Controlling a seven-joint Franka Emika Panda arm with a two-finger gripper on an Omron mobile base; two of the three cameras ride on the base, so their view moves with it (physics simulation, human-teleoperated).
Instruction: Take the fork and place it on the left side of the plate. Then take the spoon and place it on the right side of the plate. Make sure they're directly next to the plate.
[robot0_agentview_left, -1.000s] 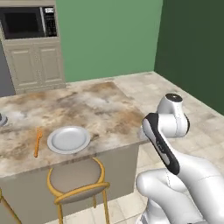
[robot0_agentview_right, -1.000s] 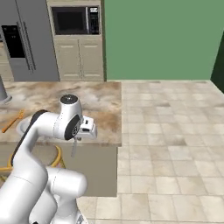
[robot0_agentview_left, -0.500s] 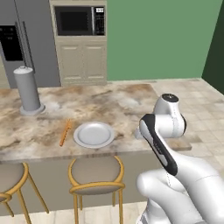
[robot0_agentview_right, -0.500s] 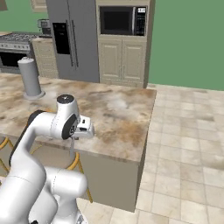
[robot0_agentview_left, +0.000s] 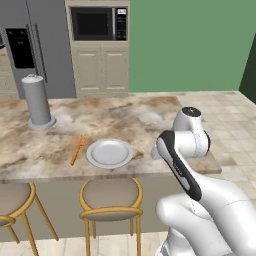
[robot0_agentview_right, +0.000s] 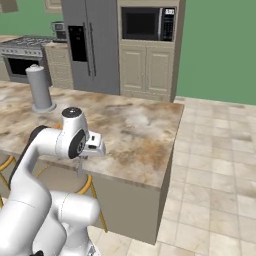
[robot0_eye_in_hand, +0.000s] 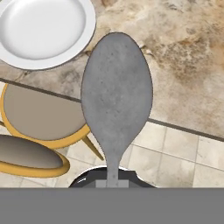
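The spoon (robot0_eye_in_hand: 116, 103) is clamped by its handle in the closed gripper (robot0_eye_in_hand: 112, 183), its grey oval bowl pointing away from the hand and looming large in the hand view; the handle's lower end disappears between the dark fingertips, which are themselves mostly cut off at the bottom. In the right base view the gripper (robot0_agentview_right: 80, 167) hangs just off the near edge of the counter (robot0_agentview_right: 135, 135), and a thin grey sliver below it is probably the spoon, though it is too small to be sure. Beyond the spoon in the hand view lies the plate (robot0_eye_in_hand: 43, 30), partly cropped at the top left corner. In the left base view the plate (robot0_agentview_left: 109, 153) sits near the counter's front edge, with the orange fork (robot0_agentview_left: 77, 149) just beside it on its left, lying slightly slanted and apart from the rim. Under the counter edge stand stools (robot0_agentview_left: 110, 199) with yellow frames. A grey cylinder (robot0_agentview_left: 36, 101) stands upright farther back on the counter.
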